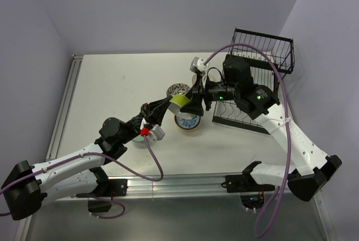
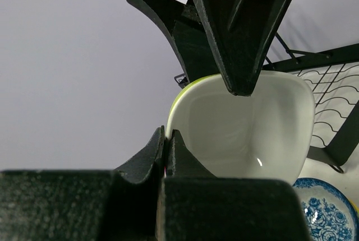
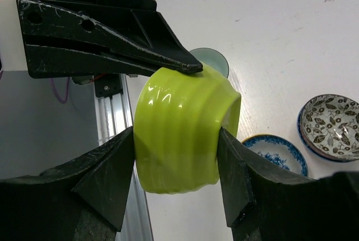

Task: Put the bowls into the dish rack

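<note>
Above the surface (image 1: 123,84), just left of the dish rack (image 1: 263,50), the left gripper (image 2: 167,151) pinches the rim of a lime bowl (image 3: 179,129). The right gripper (image 3: 176,168) clasps that bowl's sides. The blue bowl (image 1: 187,121) sits below it.

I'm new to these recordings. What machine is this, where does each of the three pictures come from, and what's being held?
Two robot arms are bolted at the table's near edge. The overhead picture comes from a fixed camera; the other two from cameras on each wrist. The left gripper is shut on the rim of a lime-green bowl held in mid-air, and the right gripper has a finger on either side of it: apparently a handover. On the table lie a blue-and-white bowl, a dark floral bowl, a pale teal bowl and the black wire dish rack.
</note>
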Tool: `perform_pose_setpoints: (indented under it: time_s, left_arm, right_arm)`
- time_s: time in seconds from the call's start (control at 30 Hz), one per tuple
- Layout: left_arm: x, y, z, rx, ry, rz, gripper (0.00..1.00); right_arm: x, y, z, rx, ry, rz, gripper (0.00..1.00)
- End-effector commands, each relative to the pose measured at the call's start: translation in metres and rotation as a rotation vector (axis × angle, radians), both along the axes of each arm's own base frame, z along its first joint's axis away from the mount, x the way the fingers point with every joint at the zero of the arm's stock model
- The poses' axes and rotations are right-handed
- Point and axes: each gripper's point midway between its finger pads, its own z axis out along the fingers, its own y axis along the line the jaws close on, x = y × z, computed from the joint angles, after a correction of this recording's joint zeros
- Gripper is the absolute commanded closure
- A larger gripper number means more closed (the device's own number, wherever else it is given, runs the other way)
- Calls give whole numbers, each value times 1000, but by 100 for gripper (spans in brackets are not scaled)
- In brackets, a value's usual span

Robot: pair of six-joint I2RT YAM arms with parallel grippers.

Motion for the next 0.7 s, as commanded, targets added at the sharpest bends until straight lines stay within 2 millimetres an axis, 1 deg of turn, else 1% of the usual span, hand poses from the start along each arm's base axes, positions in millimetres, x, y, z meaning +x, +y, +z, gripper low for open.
perform_pose_setpoints:
  time_s: [0.0, 0.03, 0.1, 0.23, 0.3, 0.33, 0.43, 0.53, 0.57, 0.6, 0.67]
  left_arm:
    - [-3, 6, 41, -118, -22, -4, 100]
    - [-3, 7, 43, -124, -24, 2, 100]
    - [-1, 8, 42, -128, -19, 9, 100]
    - [-1, 9, 42, -129, -18, 10, 100]
    - [-2, 9, 42, -131, -19, 8, 100]
    - [-1, 8, 42, -132, -18, 9, 100]
    - [0, 8, 43, -133, -13, 10, 100]
    - [-1, 8, 42, -131, -13, 6, 100]
    - [-1, 8, 42, -131, -13, 6, 100]
    - [-2, 8, 44, -134, -16, 5, 100]
    - [-2, 8, 41, -130, -12, 4, 100]
  right_arm:
    - [-5, 2, 5, 0, -2, 30, 44]
    - [-5, 2, 3, -6, 2, 31, 38]
    - [-5, 1, 1, -13, 5, 33, 37]
    - [-7, 2, -1, -15, 11, 42, 38]
    - [-7, 1, -2, -17, 14, 37, 35]
    - [-6, 1, -3, -20, 19, 34, 24]
    - [-4, 0, -4, -24, 18, 17, 13]
    - [-2, -1, -6, -26, 6, 6, 12]
    - [-2, -1, -6, -27, 5, 8, 15]
    - [-4, -1, -6, -26, 4, 18, 24]
    - [-4, 0, -5, -20, 3, 21, 34]
